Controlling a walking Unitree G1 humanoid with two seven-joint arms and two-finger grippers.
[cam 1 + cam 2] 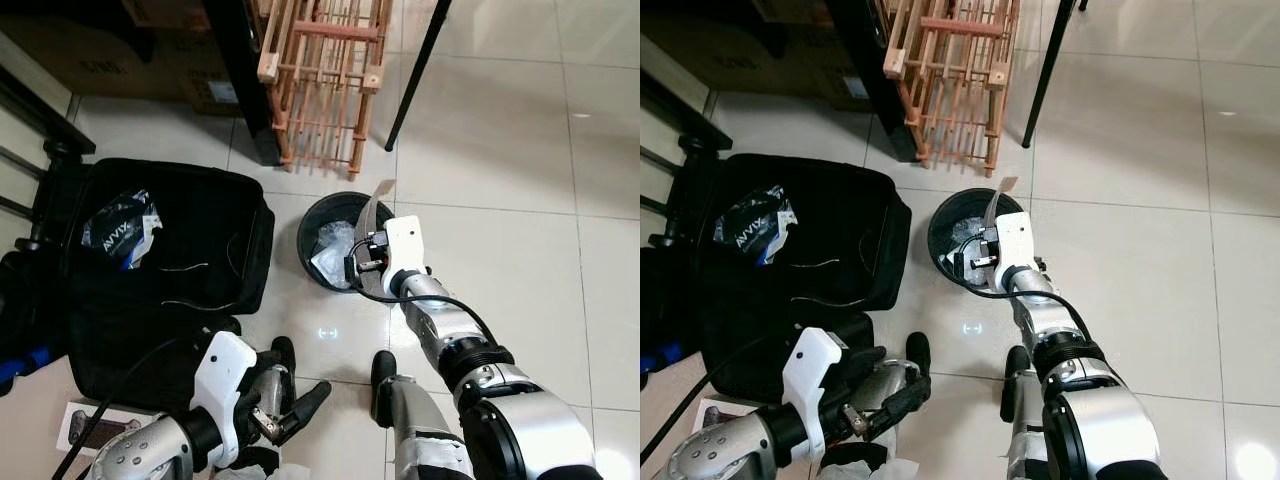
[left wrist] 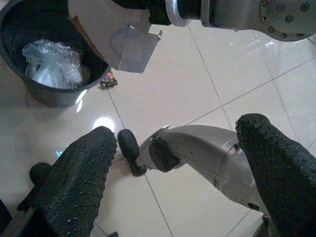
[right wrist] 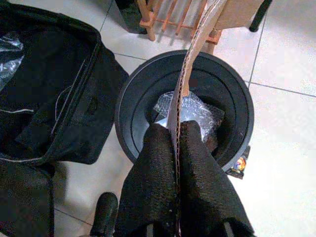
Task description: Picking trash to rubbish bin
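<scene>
Bin [image 3: 129,116]: black.
Cardboard [image 3: 193,54]: brown, corrugated edge.
Bubble wrap [image 3: 195,111]: clear, silvery.
Suitcase [image 1: 215,235]: black.
Rack [image 1: 325,75]: pale wood.
Floor [image 1: 500,130]: white tiles, grey joints.
Right gripper [image 3: 177,148]: black, dotted texture.

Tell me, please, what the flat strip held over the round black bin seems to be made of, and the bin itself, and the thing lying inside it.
The flat brown strip looks like corrugated cardboard: its edge shows a wavy layer. The right gripper pinches it. The round black bin seems to be matte plastic, smooth-walled. The crumpled clear wrap inside looks like bubble wrap, shiny with small cells.
</scene>
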